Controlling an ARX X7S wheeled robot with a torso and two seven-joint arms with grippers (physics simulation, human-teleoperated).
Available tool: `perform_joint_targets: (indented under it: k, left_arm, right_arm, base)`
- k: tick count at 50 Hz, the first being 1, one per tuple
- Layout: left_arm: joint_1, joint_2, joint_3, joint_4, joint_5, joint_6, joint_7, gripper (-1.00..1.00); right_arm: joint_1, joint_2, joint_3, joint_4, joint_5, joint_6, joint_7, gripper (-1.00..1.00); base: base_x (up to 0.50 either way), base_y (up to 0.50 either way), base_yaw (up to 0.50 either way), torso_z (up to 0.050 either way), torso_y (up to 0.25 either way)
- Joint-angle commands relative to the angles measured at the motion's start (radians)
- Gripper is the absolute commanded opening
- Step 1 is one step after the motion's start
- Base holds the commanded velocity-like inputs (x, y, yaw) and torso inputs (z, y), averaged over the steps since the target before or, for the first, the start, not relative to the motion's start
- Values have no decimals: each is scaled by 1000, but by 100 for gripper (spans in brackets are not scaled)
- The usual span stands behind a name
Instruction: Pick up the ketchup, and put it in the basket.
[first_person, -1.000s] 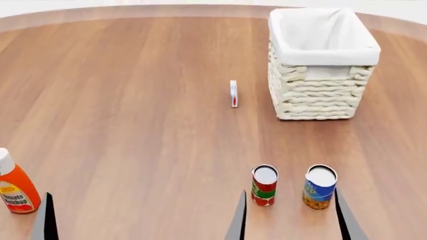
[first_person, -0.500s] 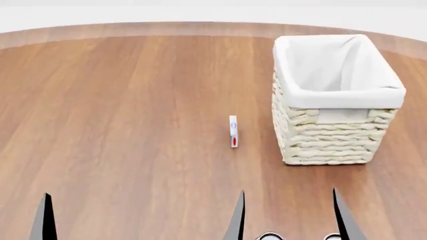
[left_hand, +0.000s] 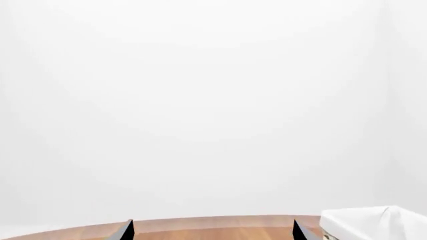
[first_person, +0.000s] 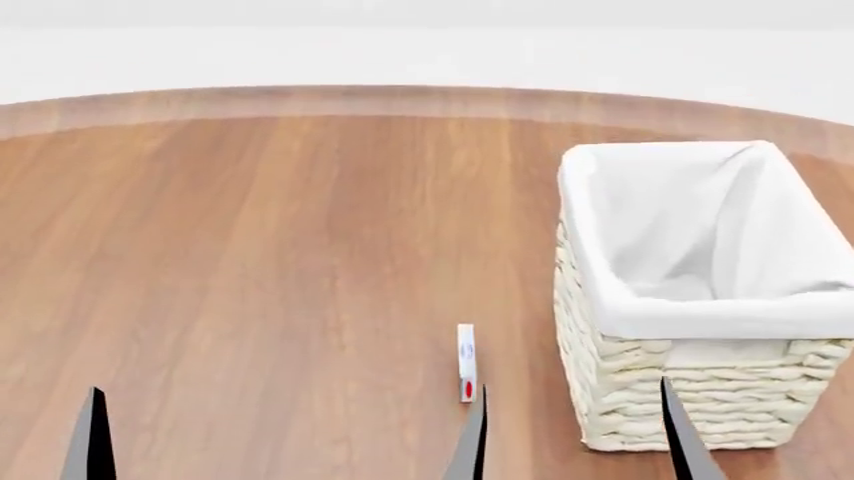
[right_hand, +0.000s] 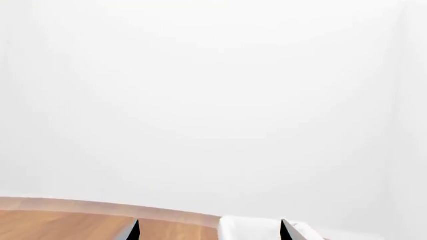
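In the head view the basket (first_person: 707, 300) stands upright on the right side of the round wooden table (first_person: 267, 250), its white cloth lining (first_person: 694, 240) folded over the rim and nothing visible inside. Just left of it, apart from its wall, a small white upright card with a red mark (first_person: 466, 362) stands on the wood. The ketchup is not in sight in any view. Along the near edge, dark fingertips rise: one far left of the left gripper (first_person: 91, 440), and two of the right gripper (first_person: 574, 435), spread wide with nothing between them. In the left wrist view the left gripper (left_hand: 212, 231) shows two tips well apart, empty, with a corner of the basket (left_hand: 373, 222) beyond. In the right wrist view the right gripper (right_hand: 210, 230) is likewise spread, the basket's lining (right_hand: 247, 227) between its tips.
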Motion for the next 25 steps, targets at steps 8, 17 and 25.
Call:
perform_joint_targets:
  k: [8,17,25]
  left_arm:
    - [-4,-22,9,7,-16,-2,-22,100]
    - [-5,-32,10,6,-23,1,-33,100]
    - [-3,-41,7,2,-32,11,-40,100]
  right_arm:
    - [4,7,-7,-5,7,12,10,100]
    - [11,3,0,4,21,30,16,100]
    - [-22,6,29,14,97,-79,14,100]
  base:
    - [500,0,0,0,0]
    - [473,0,0,0,2]
    - [-30,-188,0,0,0]
